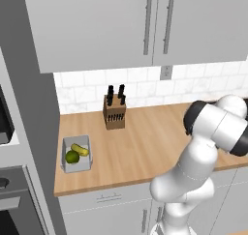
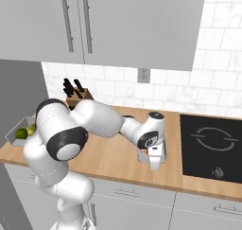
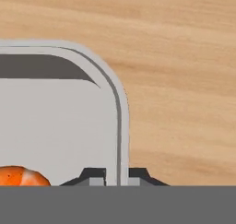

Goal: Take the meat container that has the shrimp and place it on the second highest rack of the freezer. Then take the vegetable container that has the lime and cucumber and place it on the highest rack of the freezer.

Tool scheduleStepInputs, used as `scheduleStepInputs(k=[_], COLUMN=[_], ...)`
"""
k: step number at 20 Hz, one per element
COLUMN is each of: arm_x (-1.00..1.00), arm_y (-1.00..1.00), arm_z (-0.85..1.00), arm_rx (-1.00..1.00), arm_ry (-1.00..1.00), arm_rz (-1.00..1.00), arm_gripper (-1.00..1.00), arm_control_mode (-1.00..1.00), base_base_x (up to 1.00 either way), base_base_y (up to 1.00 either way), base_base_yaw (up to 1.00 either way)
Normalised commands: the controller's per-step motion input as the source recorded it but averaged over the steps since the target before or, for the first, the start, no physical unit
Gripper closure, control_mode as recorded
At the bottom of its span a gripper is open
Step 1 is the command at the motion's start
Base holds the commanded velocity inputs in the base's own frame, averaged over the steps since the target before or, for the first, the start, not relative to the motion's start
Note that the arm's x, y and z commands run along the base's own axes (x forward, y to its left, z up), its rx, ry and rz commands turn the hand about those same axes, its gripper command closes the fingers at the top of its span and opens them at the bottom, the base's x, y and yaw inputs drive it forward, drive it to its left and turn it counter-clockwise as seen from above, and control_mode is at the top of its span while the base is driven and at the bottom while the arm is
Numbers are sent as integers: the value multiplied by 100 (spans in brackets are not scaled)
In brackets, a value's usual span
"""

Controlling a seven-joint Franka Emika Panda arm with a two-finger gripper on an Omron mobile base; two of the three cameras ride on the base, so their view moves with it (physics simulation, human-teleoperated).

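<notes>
Orange shrimp (image 3: 20,176) lies in the grey meat container (image 3: 55,126), which sits on the wooden counter (image 3: 184,80) just left of the stove (image 2: 212,146). The gripper (image 3: 116,177) is down at the container's edge, one fingertip inside the wall and one outside, straddling the rim; the fingers look close on the wall, so I judge them pinching it, or very nearly. This is the first step, grasping the shrimp container. Next comes a firm hold, a level lift so nothing spills, then a drive to the freezer's second highest rack. The vegetable container (image 1: 76,154) with lime (image 1: 72,156) and cucumber (image 1: 80,149) waits at the counter's far left end, well apart.
</notes>
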Motion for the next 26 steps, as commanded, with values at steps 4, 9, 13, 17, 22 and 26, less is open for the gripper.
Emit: scheduleStepInputs(k=[4,9,13,17,22,26], arm_x=[-42,-23,-8,-11,-5,-2], arm_y=[0,0,4,15,54,98], arm_z=[0,26,89,100,100,90], arm_rx=[2,1,4,5,3,0], arm_ry=[-1,-1,-10,-7,0,0], arm_rz=[-12,-4,0,4,9,18], arm_gripper=[100,100,100,100,100,100], arm_control_mode=[-100,-100,-100,-100,-100,-100], base_base_x=[0,0,0,0,0,0], base_base_y=[0,0,0,0,0,0], base_base_yaw=[0,0,0,0,0,0])
